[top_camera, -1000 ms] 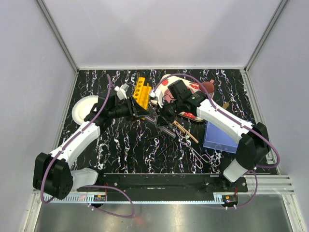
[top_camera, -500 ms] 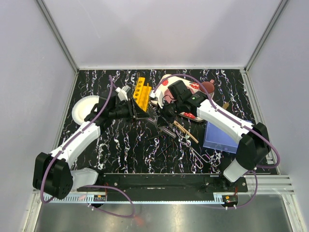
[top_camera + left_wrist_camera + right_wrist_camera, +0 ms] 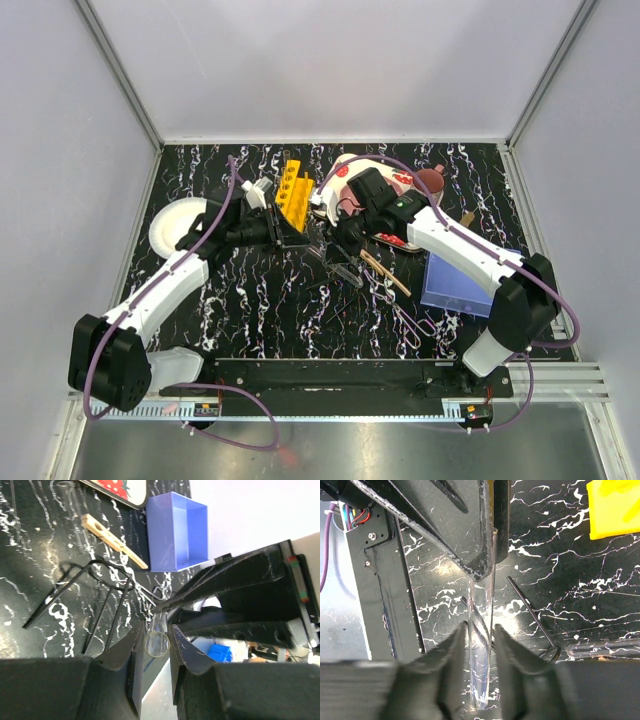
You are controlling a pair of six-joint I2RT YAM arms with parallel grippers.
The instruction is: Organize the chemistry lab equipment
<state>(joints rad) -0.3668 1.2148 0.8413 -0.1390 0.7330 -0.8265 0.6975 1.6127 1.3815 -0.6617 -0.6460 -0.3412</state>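
The black marbled counter (image 3: 250,300) is crowded around its middle. A blue bin (image 3: 177,535) is seen near the right edge, a strawberry-print tray (image 3: 345,170) toward the far edge behind the right arm, and a white plate (image 3: 170,222) near the left edge, partly covered by the left arm. The yellow holed rack (image 3: 293,190) is tilted just beyond the left claw (image 3: 155,640). Nearer the front edge, right of centre, a tan wooden clamp (image 3: 112,537), silvery scissor-handled forceps (image 3: 410,325) and thin black rods (image 3: 75,587) are scattered close together under and beside the two claws. A second tube (image 3: 605,647) is seen lying flat on the counter.

One clear glass tube (image 3: 481,670) is held off the counter between the two claws. Its open mouth is gripped in the narrow gap of the left claw, and its rounded end lies between the opening fingers of the right claw (image 3: 480,635).

Compared with a second ago, the left wrist is found shifted slightly toward the right claw. The left claw has narrowed and the right claw has opened slightly; everything else is unchanged.
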